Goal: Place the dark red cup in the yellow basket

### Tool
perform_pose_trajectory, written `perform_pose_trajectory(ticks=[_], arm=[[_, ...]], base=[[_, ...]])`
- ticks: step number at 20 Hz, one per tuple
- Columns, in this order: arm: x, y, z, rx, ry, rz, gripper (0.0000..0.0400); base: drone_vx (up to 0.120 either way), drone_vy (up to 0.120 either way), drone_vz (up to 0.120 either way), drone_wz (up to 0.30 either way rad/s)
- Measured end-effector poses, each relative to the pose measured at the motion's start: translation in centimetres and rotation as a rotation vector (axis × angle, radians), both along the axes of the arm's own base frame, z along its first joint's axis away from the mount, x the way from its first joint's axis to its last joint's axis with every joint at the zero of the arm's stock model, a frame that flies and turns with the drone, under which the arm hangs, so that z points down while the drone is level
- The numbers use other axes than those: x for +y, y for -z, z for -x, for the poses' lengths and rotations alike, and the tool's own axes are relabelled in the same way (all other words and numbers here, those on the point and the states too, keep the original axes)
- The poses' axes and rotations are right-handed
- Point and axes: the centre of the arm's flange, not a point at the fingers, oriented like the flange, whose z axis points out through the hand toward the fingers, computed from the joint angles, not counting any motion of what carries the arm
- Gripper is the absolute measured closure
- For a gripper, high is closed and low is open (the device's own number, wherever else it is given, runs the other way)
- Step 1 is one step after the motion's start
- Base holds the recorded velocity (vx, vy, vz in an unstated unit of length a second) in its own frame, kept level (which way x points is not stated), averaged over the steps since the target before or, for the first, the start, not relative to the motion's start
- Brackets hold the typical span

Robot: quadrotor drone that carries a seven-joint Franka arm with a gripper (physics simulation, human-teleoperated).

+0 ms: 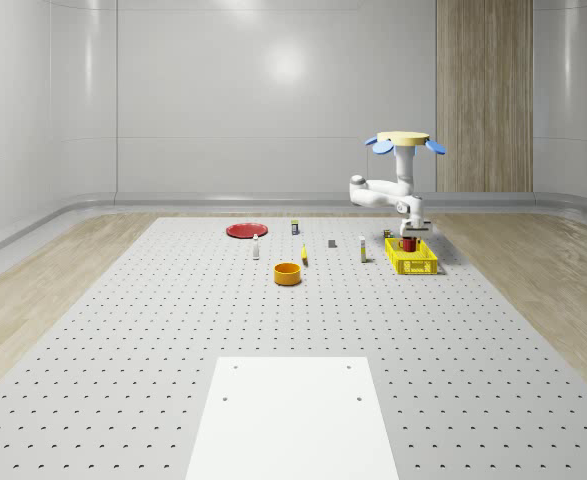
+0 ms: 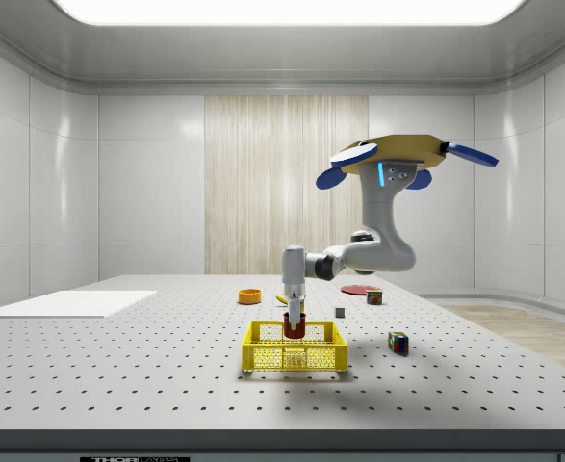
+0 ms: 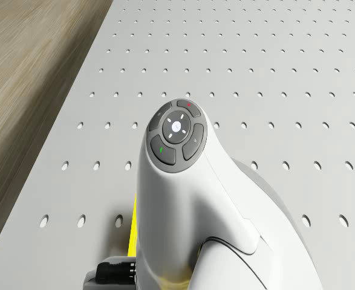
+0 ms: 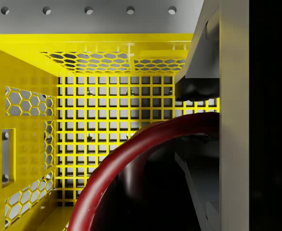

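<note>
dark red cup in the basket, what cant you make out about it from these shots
- Dark red cup base: in the wrist view the rim hides whether it touches the yellow basket floor; in the side view it shows above the basket's near wall.
- Cup body: cut off by the wrist view's edge and a finger.
- Small items near the orange bowl: too small to identify.
</note>
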Motion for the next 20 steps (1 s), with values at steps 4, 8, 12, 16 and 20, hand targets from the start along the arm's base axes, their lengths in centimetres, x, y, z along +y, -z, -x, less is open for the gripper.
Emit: perform_pose_trajectory(ticks=[4,8,12,16,20], arm=[[0.0,-1.6,0.0,0.0,0.0,0.0,0.0301],[0.0,-3.0,0.0,0.0,0.0,0.0,0.0301],[0.0,-3.7,0.0,0.0,0.0,0.0,0.0142],[0.0,-3.2,0.0,0.0,0.0,0.001,0.0052],[0.0,-2.4,0.0,0.0,0.0,0.001,0.0019]], base=[[0.0,0.0,0.0,0.0],[0.0,0.0,0.0,0.0],[0.0,0.0,0.0,0.0],[0.0,0.0,0.0,0.0],[0.0,0.0,0.0,0.0]])
